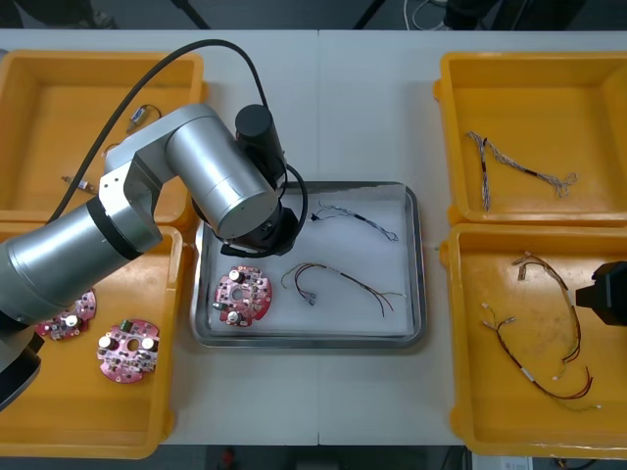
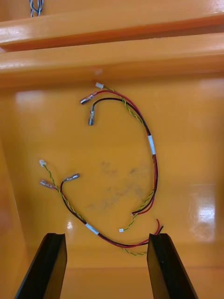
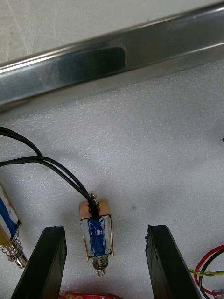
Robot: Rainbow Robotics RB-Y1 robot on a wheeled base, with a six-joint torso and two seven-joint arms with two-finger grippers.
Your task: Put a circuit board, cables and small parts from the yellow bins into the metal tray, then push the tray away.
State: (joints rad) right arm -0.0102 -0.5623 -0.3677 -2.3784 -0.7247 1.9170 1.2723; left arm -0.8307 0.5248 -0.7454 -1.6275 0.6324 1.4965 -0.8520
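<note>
Straddling the small metal part (image 3: 97, 231) in the metal tray (image 3: 112, 56), our left gripper (image 3: 105, 228) is released; retracting may snag its black leads (image 3: 56, 170). Our right gripper (image 2: 105, 236) hovers spread over the near right yellow bin (image 2: 186, 140).

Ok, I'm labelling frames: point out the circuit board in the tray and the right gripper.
circuit board (image 1: 243, 295): front view, its centre.
right gripper (image 2: 107, 237): right wrist view, midway between its fingertips.

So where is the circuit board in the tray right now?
Front view: circuit board lies in the metal tray, near-left corner, beside the red and yellow cable.
</note>
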